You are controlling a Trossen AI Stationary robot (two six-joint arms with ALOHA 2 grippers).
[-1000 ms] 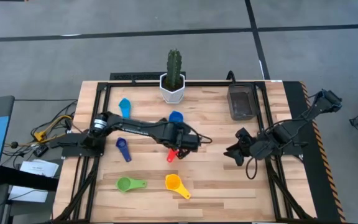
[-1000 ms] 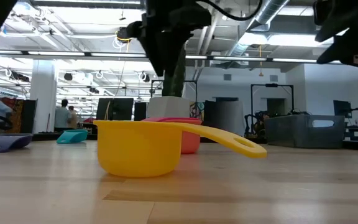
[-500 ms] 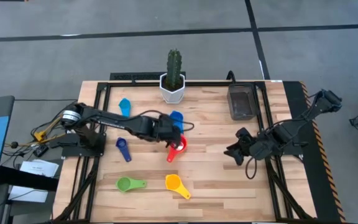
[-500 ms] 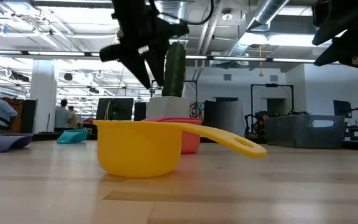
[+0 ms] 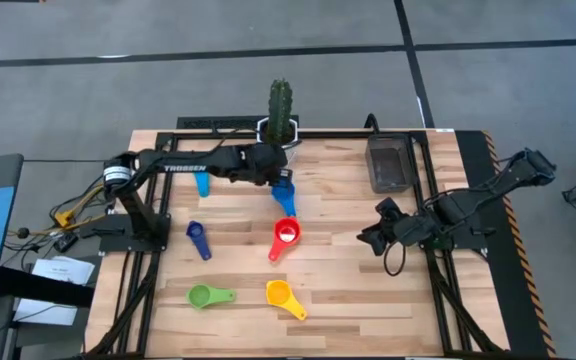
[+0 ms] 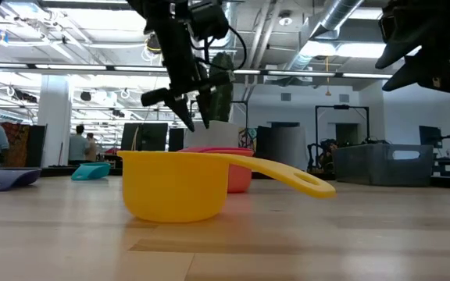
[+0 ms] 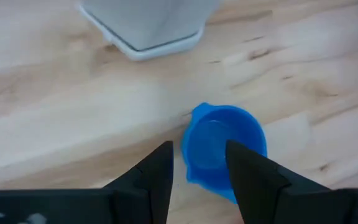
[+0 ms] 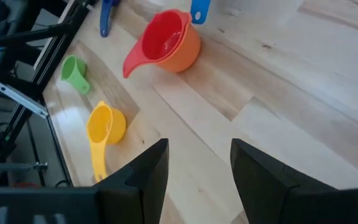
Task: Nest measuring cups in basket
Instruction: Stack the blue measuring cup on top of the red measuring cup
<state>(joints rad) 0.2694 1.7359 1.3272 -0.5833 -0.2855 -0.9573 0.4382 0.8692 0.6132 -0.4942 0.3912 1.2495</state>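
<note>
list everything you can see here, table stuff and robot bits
table: one, light wood, dark frame
cactus: one, green, in white pot, far edge, middle
basket: one, dark grey, far right of table
light blue cup: one, far left
blue cup: one, near the pot, under the left gripper
dark blue cup: one, left side
red cup: one, table middle, apparently nested in an orange cup
green cup: one, near edge, left
yellow cup: one, near edge, middle
people: a few, far back in the room
left gripper: open, above the blue cup
right gripper: open, empty, right side of table
</note>
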